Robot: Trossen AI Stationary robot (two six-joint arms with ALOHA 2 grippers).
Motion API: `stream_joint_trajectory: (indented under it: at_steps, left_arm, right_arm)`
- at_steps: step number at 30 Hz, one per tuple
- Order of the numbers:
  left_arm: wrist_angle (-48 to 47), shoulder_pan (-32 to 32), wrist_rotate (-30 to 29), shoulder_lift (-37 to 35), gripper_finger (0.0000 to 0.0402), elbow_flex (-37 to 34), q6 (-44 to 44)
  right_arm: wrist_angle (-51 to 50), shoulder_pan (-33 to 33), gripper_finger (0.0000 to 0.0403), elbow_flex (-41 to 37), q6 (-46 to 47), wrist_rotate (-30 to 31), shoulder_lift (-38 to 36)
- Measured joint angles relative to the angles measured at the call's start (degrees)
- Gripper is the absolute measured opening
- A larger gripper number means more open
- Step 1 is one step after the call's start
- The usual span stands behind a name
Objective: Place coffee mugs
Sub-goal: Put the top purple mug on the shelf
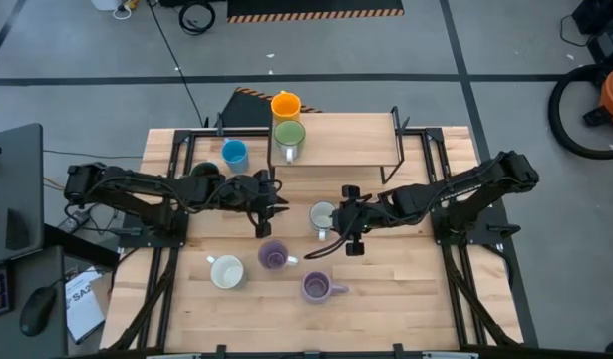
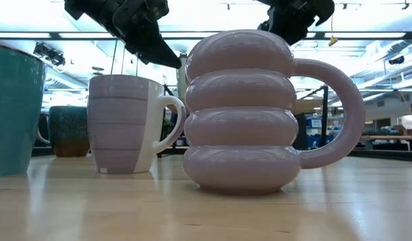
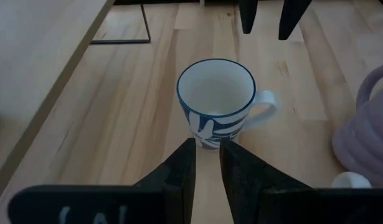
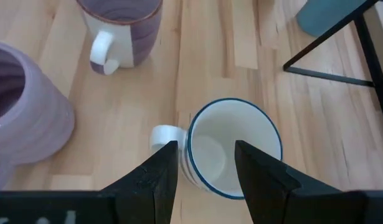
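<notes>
Two mugs [image 1: 286, 120] sit on the raised shelf [image 1: 346, 140]; the rest, maybe five, are scattered on the table [image 1: 406, 299] below.

Table top [image 1: 386, 299]: pale wood planks, smooth, slight sheen. Ribbed lilac mug [image 2: 242, 114]: glossy glazed ceramic. Blue-patterned white mug [image 3: 216, 99]: smooth glaze. Gripper fingers [image 4: 160, 180]: matt black plastic.

I am operating in a robotics lab or workshop hall. The wooden table [image 1: 386, 299] stands on a grey concrete floor [image 1: 406, 50] marked with hazard striping [image 1: 316, 14] (black and yellow). Cables [image 1: 196, 16] lie loose on the floor. The low view shows long ceiling light strips [image 2: 373, 37] and workbenches [image 2: 386, 139] behind.
</notes>
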Motion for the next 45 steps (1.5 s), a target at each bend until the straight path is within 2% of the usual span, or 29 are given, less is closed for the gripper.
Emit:
stream_joint_trajectory:
  at_steps: [12, 21, 28, 34, 36, 40, 45]
  left_arm:
    - [0.57, 0.0, 1.73, 0.11, 0.0079, 0.0, -2.86]
    - [0.78, -0.21, 1.92, 3.59, 0.0079, 0.02, -3.47]
    - [0.98, -0.28, 1.92, 3.78, 0.0079, 0.02, -4.52]
    - [1.02, -0.28, 1.96, 3.76, 0.0079, 0.02, -4.51]
    - [0.85, -0.28, 3.66, 3.76, 0.0079, 0.02, -4.55]
    - [-5.62, -0.15, 9.89, 3.76, 0.008, 1.74, -7.08]
    - [-20.84, -1.09, 12.43, 3.67, 0.0079, 7.45, -7.76]
  right_arm:
    - [-7.39, 0.0, 0.0165, 2.25, 0.87, 1.32, -0.02]
    - [-6.81, -0.31, 0.0169, -1.07, 1.67, 1.53, 0.28]
    - [-2.32, -0.33, 0.0183, -3.56, -0.37, 3.37, 0.28]
    - [-2.34, -0.76, 0.0201, -1.64, -0.55, 0.14, 1.2]
    - [-1.69, -0.76, 0.0201, -1.63, -0.85, -0.76, 1.46]
    - [-0.82, -0.52, 0.0201, -1.49, -1.01, -1.46, 1.6]
    - [-0.51, -0.55, 0.0201, -1.49, -1.03, -1.93, 1.7]
